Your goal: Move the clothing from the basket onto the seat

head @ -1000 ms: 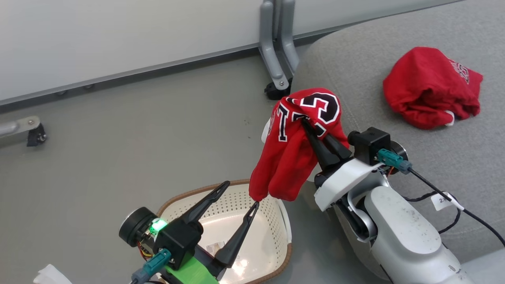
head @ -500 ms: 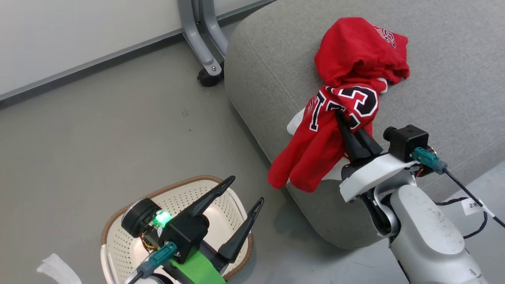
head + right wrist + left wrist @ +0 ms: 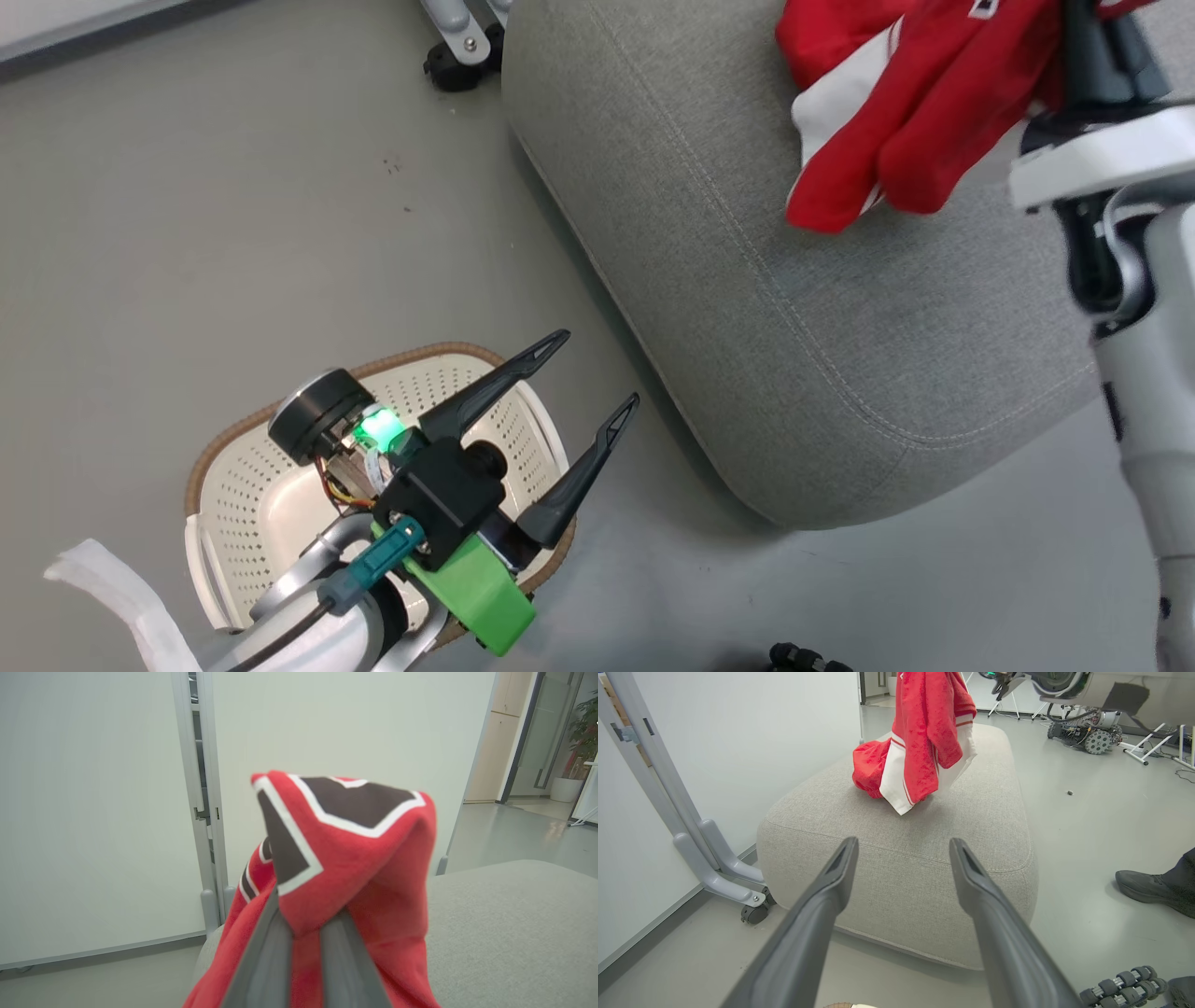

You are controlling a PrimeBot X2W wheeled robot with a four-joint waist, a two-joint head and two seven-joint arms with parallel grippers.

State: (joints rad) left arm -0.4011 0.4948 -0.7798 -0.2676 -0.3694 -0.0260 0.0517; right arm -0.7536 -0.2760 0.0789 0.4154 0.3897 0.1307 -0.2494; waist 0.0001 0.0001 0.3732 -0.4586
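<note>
The right gripper (image 3: pixel 306 912) is pinching the numbered red jersey (image 3: pixel 924 732) between its fingers, which are clamped on the fabric. The garment is hanging from them over the grey seat (image 3: pixel 747 233), its white-trimmed lower end reaching down to the cushion top just beside the red shirt (image 3: pixel 867 767) lying there. The left gripper (image 3: pixel 600 365) is hovering above the white basket (image 3: pixel 252 504) on the floor, fingers spread apart and gripping nothing.

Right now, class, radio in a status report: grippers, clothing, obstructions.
Left gripper open above basket. Right gripper shut on jersey, hanging over seat. Red shirt lies on seat. Person's shoe on floor beside seat.
</note>
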